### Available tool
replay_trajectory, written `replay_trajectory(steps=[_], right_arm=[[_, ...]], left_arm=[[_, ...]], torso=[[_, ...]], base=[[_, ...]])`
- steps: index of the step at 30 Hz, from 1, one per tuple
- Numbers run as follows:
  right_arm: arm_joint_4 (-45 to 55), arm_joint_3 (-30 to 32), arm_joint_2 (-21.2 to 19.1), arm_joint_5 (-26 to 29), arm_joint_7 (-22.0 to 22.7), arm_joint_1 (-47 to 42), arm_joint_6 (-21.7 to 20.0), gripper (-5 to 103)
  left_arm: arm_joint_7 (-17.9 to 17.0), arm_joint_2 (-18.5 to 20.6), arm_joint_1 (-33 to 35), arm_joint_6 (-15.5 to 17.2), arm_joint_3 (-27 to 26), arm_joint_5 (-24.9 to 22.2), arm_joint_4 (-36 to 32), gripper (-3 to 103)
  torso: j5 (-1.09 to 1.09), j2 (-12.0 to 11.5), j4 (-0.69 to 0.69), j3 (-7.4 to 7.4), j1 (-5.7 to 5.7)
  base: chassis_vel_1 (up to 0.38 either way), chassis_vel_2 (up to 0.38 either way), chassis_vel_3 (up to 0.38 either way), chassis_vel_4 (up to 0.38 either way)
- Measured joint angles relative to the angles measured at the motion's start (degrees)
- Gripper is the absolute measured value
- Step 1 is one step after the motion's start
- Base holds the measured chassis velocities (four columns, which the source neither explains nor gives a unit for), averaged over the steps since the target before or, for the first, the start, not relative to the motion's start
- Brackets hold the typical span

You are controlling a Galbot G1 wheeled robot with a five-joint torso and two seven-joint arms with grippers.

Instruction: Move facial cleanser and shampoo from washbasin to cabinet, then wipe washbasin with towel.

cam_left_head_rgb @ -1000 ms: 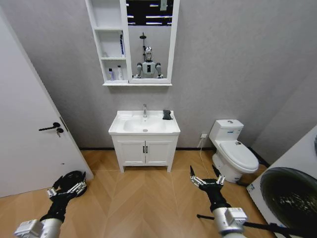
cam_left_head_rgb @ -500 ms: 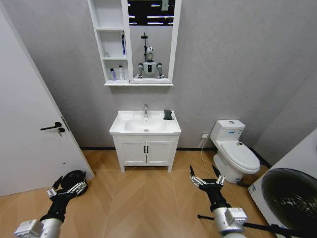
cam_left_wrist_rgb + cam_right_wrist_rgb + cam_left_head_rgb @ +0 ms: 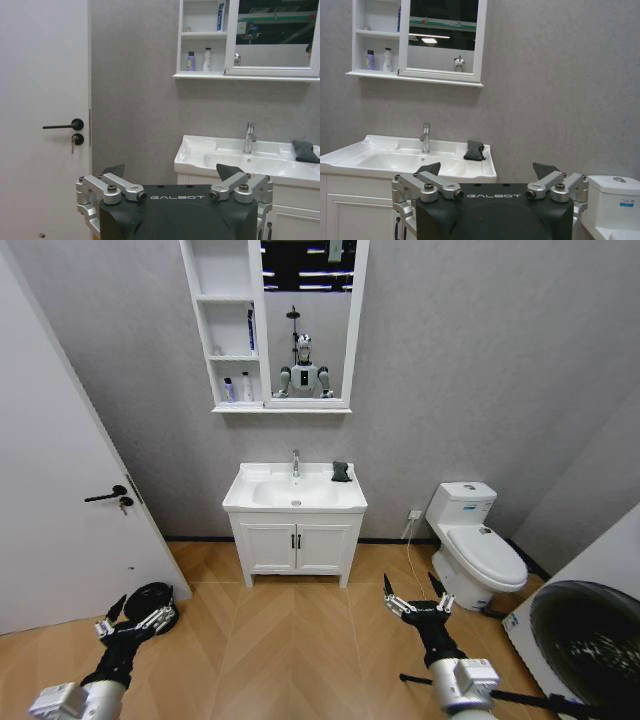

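bottles shelved, wiping left to do

two small bottles point(image 3: 236, 389) stand in the lowest niche of the cabinet point(image 3: 229, 330), and the washbasin point(image 3: 294, 492) top carries no bottles, so the moving looks finished. the towel point(image 3: 341, 471) lies at the basin's back right corner, beside the tap point(image 3: 295, 462). the left gripper point(image 3: 133, 622) and right gripper point(image 3: 413, 602) are held level, higher than the washbasin top, well apart from the basin, fingers spread and holding nothing.

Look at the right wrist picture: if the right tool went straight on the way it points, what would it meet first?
Probably the wall; the right tool has free space before it, though depth is unclear.
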Motion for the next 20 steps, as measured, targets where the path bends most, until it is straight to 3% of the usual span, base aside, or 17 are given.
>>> replay_trajectory(steps=[9,20], right_arm=[[0.0,0.0,0.0,0.0,0.0,0.0,0.0,100],[0.0,0.0,0.0,0.0,0.0,0.0,0.0,100]], left_arm=[[0.0,0.0,0.0,0.0,0.0,0.0,0.0,100],[0.0,0.0,0.0,0.0,0.0,0.0,0.0,100]], torso=[[0.00,0.0,0.00,0.00,0.00],[-0.02,0.0,0.01,0.00,0.01]], base=[[0.008,0.012,-0.010,-0.009],[0.107,0.104,-0.081,-0.097]])
